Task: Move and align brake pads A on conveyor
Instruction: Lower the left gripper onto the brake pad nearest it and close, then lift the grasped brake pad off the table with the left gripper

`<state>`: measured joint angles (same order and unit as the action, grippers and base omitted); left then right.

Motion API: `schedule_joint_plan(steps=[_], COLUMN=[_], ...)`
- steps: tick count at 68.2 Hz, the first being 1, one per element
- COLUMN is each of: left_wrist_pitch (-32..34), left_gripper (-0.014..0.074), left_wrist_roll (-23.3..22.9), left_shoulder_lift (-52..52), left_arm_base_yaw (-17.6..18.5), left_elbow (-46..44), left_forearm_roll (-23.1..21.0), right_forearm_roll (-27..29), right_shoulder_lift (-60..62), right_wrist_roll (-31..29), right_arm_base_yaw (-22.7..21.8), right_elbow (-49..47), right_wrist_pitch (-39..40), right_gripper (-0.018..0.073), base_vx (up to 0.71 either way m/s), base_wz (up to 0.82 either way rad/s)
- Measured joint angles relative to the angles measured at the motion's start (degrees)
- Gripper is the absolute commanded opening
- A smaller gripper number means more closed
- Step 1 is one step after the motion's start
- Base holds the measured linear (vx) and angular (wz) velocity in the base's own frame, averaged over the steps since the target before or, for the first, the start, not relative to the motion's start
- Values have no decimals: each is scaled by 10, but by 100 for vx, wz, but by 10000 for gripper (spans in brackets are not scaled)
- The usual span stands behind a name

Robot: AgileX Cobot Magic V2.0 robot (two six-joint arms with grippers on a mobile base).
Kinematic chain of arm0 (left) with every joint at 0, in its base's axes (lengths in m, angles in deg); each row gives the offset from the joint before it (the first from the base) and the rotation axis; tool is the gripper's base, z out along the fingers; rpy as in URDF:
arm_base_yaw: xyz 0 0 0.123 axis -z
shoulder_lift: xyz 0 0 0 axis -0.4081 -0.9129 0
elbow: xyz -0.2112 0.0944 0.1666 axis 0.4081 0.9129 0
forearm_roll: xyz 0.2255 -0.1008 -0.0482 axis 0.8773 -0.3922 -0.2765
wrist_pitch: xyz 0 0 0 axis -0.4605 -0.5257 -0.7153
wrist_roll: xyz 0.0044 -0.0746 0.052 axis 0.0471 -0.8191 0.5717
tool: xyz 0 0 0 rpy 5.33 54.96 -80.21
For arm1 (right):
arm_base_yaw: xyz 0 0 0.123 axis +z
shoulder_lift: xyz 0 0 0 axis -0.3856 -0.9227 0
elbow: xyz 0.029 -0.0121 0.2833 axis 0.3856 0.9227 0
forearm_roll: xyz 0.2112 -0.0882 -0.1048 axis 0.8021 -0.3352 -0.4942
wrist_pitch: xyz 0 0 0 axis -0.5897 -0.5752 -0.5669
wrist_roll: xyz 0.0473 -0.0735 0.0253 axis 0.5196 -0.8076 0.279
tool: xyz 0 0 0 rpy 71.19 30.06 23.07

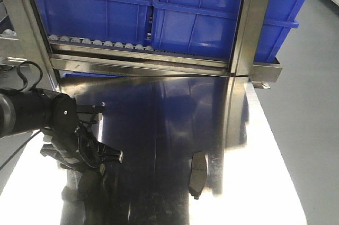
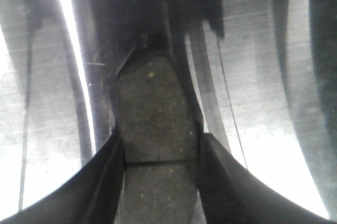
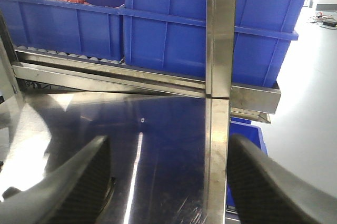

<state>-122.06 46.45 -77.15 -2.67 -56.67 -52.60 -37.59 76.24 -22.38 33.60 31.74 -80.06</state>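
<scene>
One dark-grey brake pad (image 2: 152, 103) with a centre groove lies lengthwise between the fingers of my left gripper (image 2: 160, 145), which press on both of its long sides just above the shiny steel table. In the front view that gripper (image 1: 92, 169) hangs low at the table's left, and the arm hides most of its pad. A second brake pad (image 1: 198, 173) lies loose on the steel table, right of centre, long axis running away from me. My right gripper (image 3: 168, 182) stands open over the table with nothing between its fingers. The conveyor is out of view.
Blue plastic bins (image 1: 201, 18) sit on a roller rack (image 1: 100, 42) behind the steel table (image 1: 159, 108). A steel upright post (image 1: 246, 24) rises at the table's back right. Grey floor (image 1: 312, 103) lies beyond the table's right edge.
</scene>
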Motion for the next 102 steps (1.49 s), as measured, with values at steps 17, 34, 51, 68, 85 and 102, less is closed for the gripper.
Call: schedule_joint_plan(steps=[17,34,51,68,85,102], left_wrist_pitch=[-16,-22,-28,-46,-69,-89], left_gripper=[-8,-7,-7,-7,-6,-6], left_wrist_roll=[1,7,-14,-23,-34,-34], left_shoulder_lift=[28,167,373,628,839,926], left_arm_base_yaw=[0,0,0,0,0,0], left_elbow=[0,32,129,207,267,315], left_forearm_roll=[3,18,65,71,78,103], right_forearm_roll=[0,0,0,0,0,0], right_shoulder_lift=[0,0,0,0,0,0], right_wrist_roll=[0,0,0,0,0,0], right_arm_base_yaw=[0,0,0,0,0,0], right_elbow=[0,0,0,0,0,0], right_wrist_pitch=[0,0,0,0,0,0], right_gripper=[452,452,452,452,452,452], base_vx=[0,0,0,0,0,0], base_wz=[0,0,0,0,0,0])
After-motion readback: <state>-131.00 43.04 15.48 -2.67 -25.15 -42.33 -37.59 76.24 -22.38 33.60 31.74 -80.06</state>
